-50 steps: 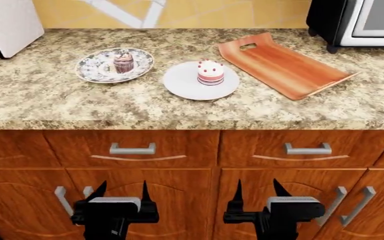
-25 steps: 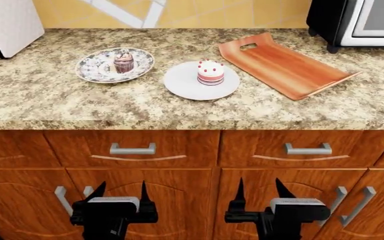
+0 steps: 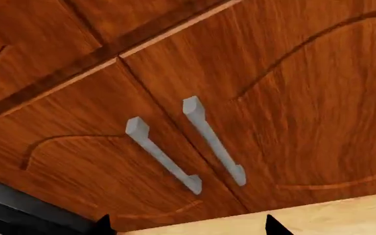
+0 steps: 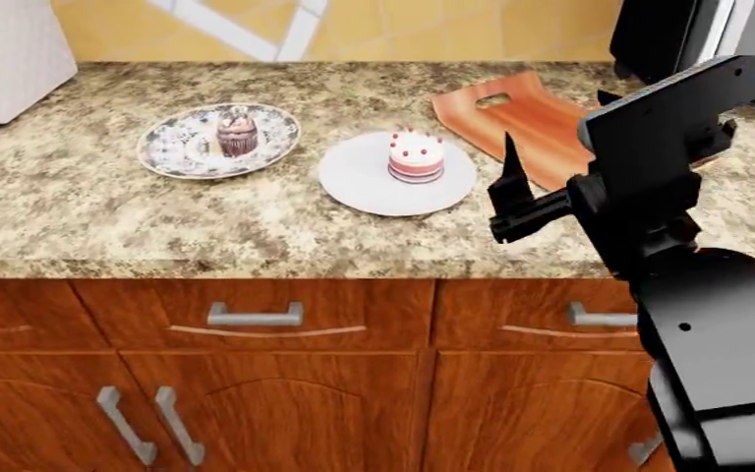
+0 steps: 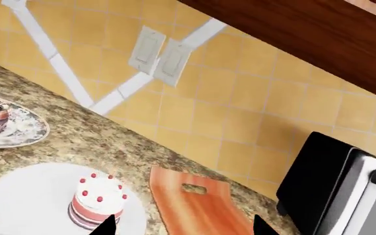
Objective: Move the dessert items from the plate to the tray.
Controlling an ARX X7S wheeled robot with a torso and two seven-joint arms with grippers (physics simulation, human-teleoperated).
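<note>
Fingers of the right gripper (image 4: 554, 147) stand spread and empty above the counter (image 4: 76, 216); of the left gripper (image 3: 186, 226) only two dark tips show, apart, down by the cabinet doors (image 3: 293, 98). Taking the tray (image 4: 535, 123) as landmark: it lies under and behind the right gripper, long axis running diagonally, handle slot at the far end. Just left of it sits the cake (image 4: 416, 156) on the white plate (image 4: 351, 182); farther left, the cupcake (image 4: 236, 134) on the patterned plate (image 4: 168, 147). The right arm is much nearer the cake, I judge. No readable writing anywhere.
</note>
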